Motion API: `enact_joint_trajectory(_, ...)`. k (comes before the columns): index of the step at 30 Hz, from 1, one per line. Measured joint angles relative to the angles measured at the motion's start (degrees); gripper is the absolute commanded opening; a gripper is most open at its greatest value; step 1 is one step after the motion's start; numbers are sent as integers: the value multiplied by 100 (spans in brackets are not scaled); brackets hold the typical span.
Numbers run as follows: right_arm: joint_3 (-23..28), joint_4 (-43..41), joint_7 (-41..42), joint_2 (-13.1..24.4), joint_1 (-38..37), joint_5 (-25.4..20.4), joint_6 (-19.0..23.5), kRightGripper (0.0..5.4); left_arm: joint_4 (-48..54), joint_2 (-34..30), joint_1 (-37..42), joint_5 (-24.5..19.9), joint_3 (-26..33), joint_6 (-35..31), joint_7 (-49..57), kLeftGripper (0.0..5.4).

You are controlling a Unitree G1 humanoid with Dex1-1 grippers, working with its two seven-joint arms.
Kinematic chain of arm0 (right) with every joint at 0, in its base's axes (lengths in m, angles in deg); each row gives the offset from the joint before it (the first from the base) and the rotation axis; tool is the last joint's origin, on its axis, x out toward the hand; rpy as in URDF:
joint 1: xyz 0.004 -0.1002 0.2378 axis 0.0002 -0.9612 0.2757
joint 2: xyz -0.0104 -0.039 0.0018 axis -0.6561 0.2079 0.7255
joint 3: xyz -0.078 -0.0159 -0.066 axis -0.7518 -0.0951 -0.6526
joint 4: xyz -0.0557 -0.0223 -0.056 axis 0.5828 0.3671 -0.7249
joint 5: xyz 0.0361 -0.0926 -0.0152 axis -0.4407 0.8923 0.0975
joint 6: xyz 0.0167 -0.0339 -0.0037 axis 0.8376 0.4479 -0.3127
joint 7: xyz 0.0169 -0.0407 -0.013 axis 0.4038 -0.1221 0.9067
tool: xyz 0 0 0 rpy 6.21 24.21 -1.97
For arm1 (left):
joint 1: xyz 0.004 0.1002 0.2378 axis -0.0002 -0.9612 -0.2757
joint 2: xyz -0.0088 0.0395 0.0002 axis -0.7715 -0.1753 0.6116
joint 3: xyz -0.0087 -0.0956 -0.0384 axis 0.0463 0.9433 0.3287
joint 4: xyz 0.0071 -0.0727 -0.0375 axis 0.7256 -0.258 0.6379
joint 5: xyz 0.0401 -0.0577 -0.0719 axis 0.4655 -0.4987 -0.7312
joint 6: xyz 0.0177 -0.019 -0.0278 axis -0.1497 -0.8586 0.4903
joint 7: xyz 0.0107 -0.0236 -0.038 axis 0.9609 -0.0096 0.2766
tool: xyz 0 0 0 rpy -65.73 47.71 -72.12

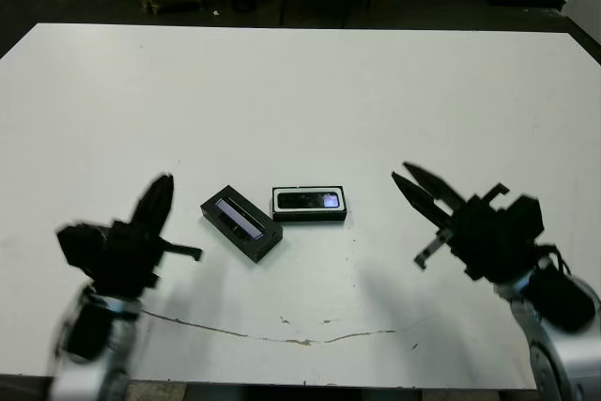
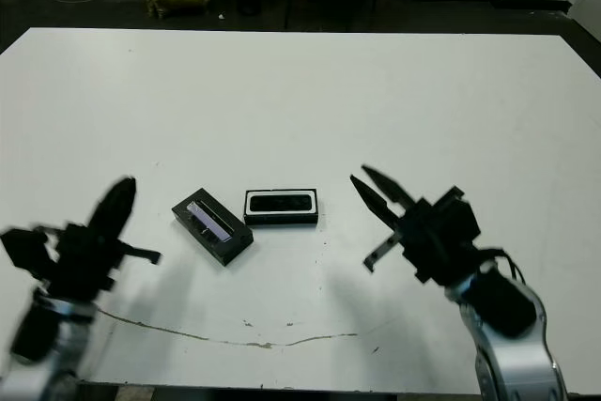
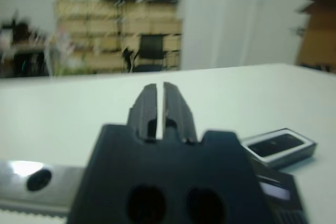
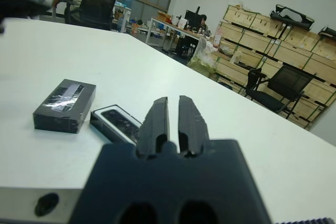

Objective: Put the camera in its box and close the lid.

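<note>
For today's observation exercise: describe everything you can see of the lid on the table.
The lid is a black rectangular cover with a long purplish, reflective panel on its upper face. It lies flat on the white table, turned at an angle, just to the left of the box, its near corner close to the box. It is off the box, and neither gripper touches it.

Only two obstacles, mid-tabletop point(image 1: 300, 91) nearer the front edge: lid point(image 1: 241, 223) just beside box point(image 1: 309, 204) holding camera point(image 1: 309, 200). Open passage all round toward every edge and corner.
</note>
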Motion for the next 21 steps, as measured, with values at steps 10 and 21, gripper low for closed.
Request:
enact_joint_trajectory(10, -118, 76, -119, 62, -84, -64, -31, 1, -1368, -2604, 3714, 544, -1190, -1295, -2996, 0)
enact_joint_trajectory(21, -171, 123, -226, 118, -95, -112, 7, 1, -3797, -1784, 6490, 2298, -3465, -1019, -4728, 0)
